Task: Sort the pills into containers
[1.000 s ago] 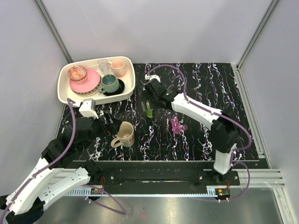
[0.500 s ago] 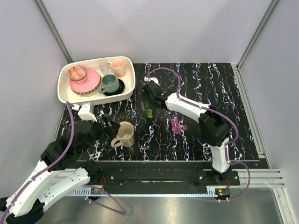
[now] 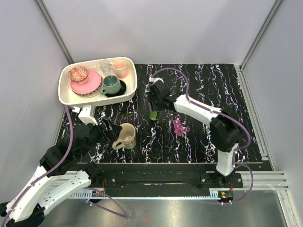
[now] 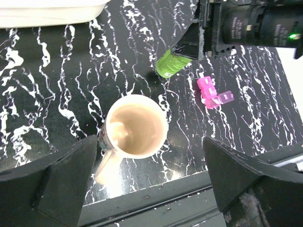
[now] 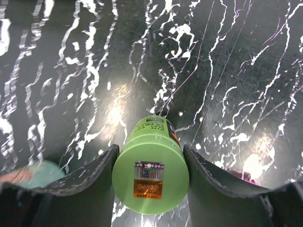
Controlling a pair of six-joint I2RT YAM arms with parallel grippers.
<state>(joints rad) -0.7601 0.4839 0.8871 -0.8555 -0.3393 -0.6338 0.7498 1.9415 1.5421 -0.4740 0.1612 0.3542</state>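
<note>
Right end effector (image 5: 150, 153): pinching lime-green bottle (image 5: 150, 165), middle of worktop (image 3: 213, 85), nearer far edge. Probably light, rigid, slick plastic; best held across body. Left end effector (image 4: 150, 142): spread above beige mug (image 4: 136, 124).

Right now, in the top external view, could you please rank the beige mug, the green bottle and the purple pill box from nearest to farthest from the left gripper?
1. beige mug, just to the right of the left gripper.
2. green bottle, mid-table, held in the right gripper.
3. purple pill box, farthest to the right.
</note>
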